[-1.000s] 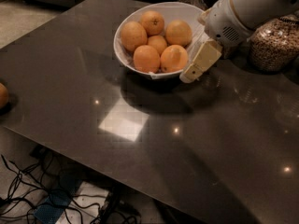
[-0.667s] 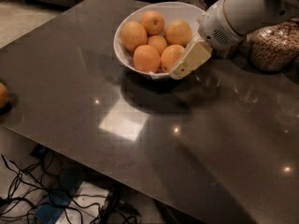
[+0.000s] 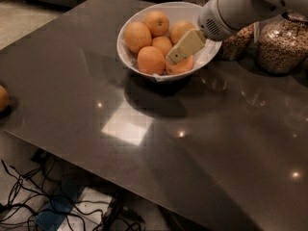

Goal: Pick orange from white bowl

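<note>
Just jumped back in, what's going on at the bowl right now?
The robot's arm comes in from the upper right. Its hand is at the white bowl, over the orange at the bowl's front right, partly hiding it. That orange sits among the others in the bowl, not yet lifted. A lone orange lies at the left edge of the table.

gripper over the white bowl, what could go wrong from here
1. The gripper sits low over the front-right orange, which lies tight against a neighbouring orange. It may nudge that one or roll the target away.
2. It is near the front rim of the white bowl, so pressing down could tip or shove the bowl.
</note>
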`<state>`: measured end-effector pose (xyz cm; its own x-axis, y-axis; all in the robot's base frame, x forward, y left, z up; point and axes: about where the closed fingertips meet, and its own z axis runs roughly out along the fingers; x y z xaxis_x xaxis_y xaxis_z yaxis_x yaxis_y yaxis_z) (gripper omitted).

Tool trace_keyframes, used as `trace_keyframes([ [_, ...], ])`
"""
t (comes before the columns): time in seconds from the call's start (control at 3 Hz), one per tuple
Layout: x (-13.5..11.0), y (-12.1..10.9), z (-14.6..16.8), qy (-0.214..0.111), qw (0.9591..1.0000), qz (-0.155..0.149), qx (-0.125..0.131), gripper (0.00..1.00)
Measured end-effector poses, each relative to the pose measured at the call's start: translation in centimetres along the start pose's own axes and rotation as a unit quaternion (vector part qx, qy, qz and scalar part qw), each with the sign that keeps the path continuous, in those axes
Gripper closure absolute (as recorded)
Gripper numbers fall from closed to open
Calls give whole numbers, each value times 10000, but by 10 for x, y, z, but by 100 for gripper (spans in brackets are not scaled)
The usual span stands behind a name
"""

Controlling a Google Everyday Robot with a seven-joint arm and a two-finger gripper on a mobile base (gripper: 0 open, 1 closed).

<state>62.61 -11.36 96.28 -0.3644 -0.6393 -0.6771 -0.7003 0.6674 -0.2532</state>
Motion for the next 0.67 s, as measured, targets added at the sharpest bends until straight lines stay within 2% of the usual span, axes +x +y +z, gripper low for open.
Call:
trace_keyframes([
  [0.33,-2,3,1,58,9999,-88,58,0],
  [0.67,-2,1,1,8,10000,-5,78,0],
])
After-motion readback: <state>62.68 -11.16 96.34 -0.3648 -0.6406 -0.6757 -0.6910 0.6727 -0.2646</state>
